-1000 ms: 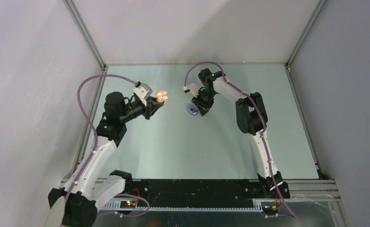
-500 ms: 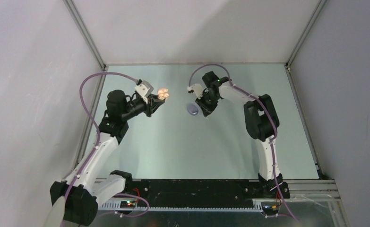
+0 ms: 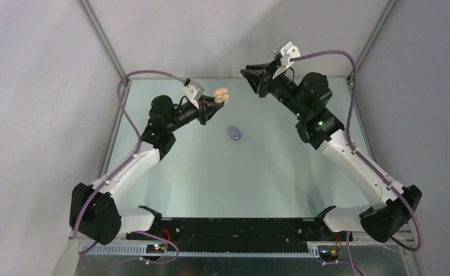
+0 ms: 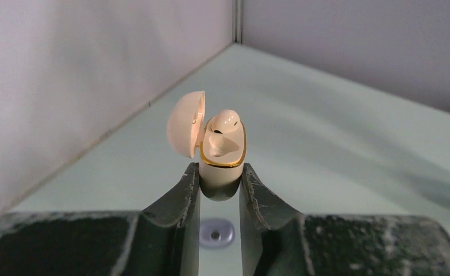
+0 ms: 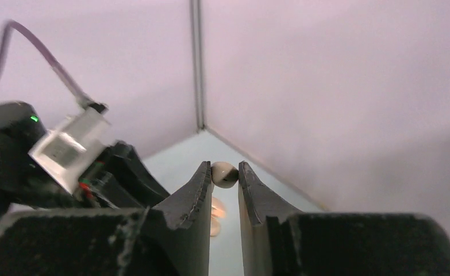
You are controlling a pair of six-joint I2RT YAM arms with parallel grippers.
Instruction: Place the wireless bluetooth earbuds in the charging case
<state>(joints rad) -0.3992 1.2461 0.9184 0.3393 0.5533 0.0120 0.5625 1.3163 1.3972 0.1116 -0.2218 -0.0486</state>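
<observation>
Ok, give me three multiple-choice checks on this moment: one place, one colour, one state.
1. Where is the lilac case? A lying on the table, towards the middle; B at its near edge; C held in the air.
2. What colour is the earbud between the right gripper's fingers? A lilac; B cream; C black.
3. The cream case's lid is: A shut; B open; C missing.
Key: 1 A, it lies mid-table, untouched. 2 B, the right wrist view shows a cream bud pinched at the fingertips. 3 B, the lid is tipped back, one seated bud showing, the left gripper clamping the case.
</observation>
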